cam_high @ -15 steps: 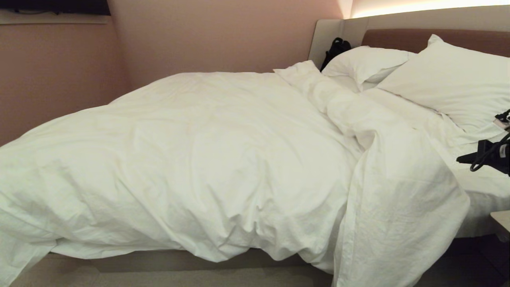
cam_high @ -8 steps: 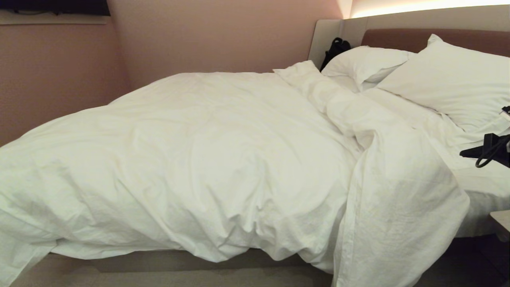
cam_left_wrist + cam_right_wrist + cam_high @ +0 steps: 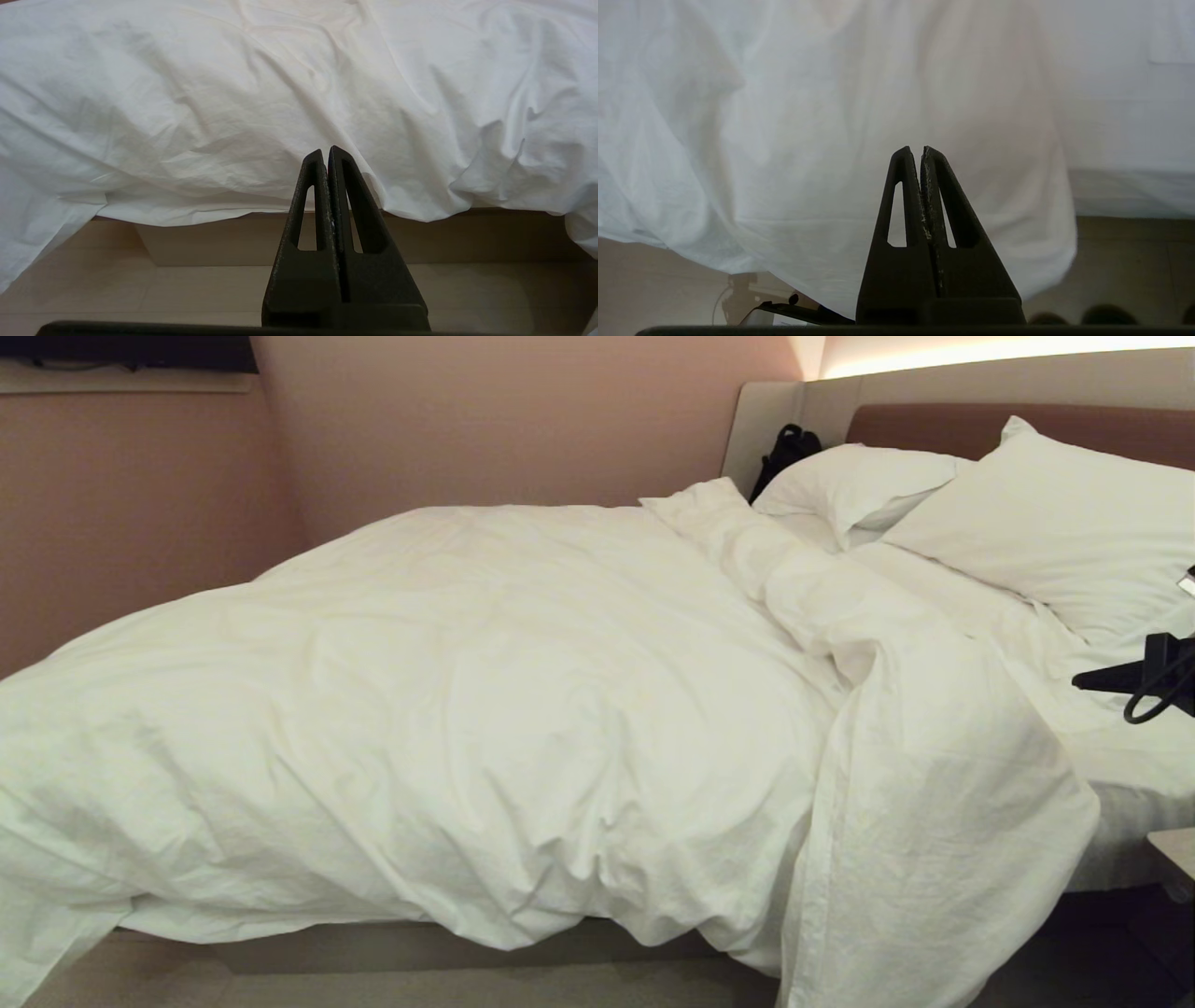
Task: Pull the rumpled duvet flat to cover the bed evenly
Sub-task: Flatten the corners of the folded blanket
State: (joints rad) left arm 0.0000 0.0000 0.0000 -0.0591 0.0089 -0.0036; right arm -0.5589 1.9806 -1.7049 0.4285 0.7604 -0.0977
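While the bed [image 3: 439, 947] lies mostly under it, the duvet [image 3: 467, 709] is far from flat: bunched toward the foot end, one flap spilling over the near side well short of the headboard [image 3: 934, 425], sheet bare near the pillows [image 3: 1055, 523]. Long axis runs headboard to foot, skewed. Judgement: most spreading remains. Right gripper [image 3: 922, 151], near the pillows, jaws closed, empty. Left gripper [image 3: 325, 151], low by the bed's near side, likewise.

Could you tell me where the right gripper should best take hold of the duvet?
Probably at the turned-back fold of the duvet near the pillows, approached from the bed's near side: the right gripper, shut and empty, hovers beside it, and that bunched edge leaves the sheet bare.
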